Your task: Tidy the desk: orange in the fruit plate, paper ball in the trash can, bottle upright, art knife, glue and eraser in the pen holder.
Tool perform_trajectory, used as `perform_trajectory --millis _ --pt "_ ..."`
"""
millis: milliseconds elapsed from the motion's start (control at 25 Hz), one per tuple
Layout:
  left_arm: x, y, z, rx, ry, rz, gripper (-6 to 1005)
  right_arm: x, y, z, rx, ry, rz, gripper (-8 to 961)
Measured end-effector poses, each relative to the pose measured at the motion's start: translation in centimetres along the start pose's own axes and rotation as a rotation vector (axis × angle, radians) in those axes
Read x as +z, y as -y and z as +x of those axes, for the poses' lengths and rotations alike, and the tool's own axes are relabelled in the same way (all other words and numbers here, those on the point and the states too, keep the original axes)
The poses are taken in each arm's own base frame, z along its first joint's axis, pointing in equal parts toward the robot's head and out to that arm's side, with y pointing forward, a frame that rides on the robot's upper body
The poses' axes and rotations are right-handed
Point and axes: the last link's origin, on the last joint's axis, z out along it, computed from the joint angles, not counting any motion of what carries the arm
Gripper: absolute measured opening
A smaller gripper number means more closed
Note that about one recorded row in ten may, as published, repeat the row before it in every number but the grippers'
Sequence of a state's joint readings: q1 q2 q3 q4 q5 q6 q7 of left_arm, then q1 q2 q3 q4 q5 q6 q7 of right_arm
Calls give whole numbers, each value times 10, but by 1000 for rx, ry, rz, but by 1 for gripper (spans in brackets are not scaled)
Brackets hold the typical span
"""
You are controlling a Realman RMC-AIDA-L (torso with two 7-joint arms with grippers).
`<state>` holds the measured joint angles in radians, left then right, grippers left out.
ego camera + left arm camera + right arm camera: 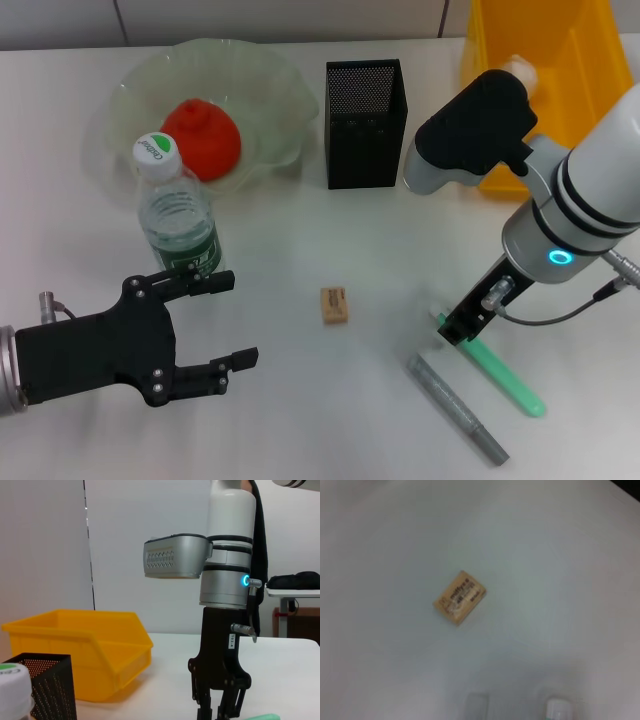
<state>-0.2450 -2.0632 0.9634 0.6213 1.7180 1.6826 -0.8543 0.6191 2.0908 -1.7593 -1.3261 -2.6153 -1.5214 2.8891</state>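
The orange (200, 138) lies in the pale green fruit plate (270, 75). The bottle (178, 215) stands upright in front of the plate; its cap (10, 680) shows in the left wrist view. The black mesh pen holder (365, 120) stands mid-back. The eraser (334, 305) lies flat on the table and also shows in the right wrist view (460, 597). A green stick (505, 375) and a grey stick (455, 405) lie front right; I cannot tell which is knife or glue. My right gripper (455, 328) is down over the green stick's far end. My left gripper (222, 322) is open and empty, front left.
The yellow trash can (540, 60) stands at the back right, and a small pale lump (517, 68) like the paper ball lies in it. The right arm's wrist camera hangs between the pen holder and the can. The can (90, 645) and holder (42, 680) show in the left wrist view.
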Motion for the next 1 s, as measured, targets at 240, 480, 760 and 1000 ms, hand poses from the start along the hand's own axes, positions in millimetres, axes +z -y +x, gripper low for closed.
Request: perform_trajectory --millis 240,480,760,1000 --pt "0 1 0 2 -1 -1 796 7 1 1 5 -17 2 342" --pt "0 1 0 2 0 0 796 9 -1 0 -4 -22 6 329" --pt "1 1 -1 -2 3 3 796 11 -1 0 -8 -21 7 268" --pt "1 0 -1 -5 1 1 796 -8 -3 -7 -16 76 11 167"
